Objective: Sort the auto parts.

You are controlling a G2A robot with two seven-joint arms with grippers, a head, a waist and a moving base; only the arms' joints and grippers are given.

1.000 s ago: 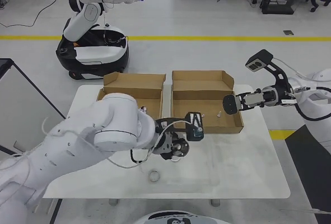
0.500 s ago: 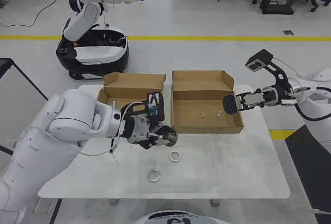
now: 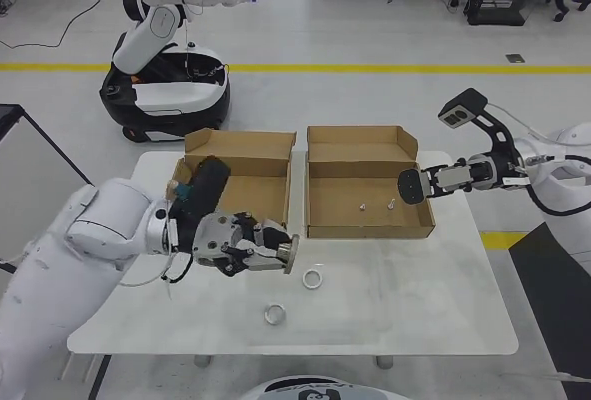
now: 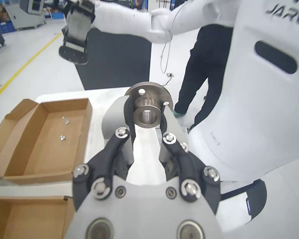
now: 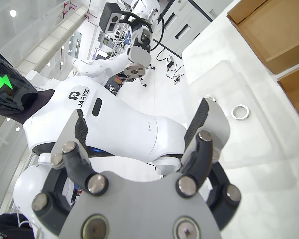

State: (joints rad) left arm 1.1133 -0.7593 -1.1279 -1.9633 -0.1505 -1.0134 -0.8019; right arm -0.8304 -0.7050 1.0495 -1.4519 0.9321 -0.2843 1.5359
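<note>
My left gripper [image 3: 287, 252] [image 4: 147, 106] is shut on a flanged metal bushing [image 4: 152, 91] and holds it above the table [image 3: 425, 290], just in front of the left cardboard box [image 3: 237, 150]. The bushing [image 5: 134, 71] also appears far off in the right wrist view. My right gripper [image 3: 410, 186] [image 5: 142, 120] stands open with nothing between its fingers, at the right edge of the right cardboard box [image 3: 360, 135]. Two small bolts [image 3: 375, 206] [image 4: 63, 128] lie in that box. Two metal rings [image 3: 313, 278] [image 3: 274, 315] rest on the table.
The two open boxes stand side by side at the back of the table, flaps up. In the right wrist view one ring [image 5: 241, 111] lies near the table's front edge. Another robot base [image 3: 165, 95] stands beyond the table. The table's right front is bare.
My left arm has swung left and turned its wrist, carrying the bushing from the table's middle toward the left box and uncovering one ring. The right arm has not moved.
</note>
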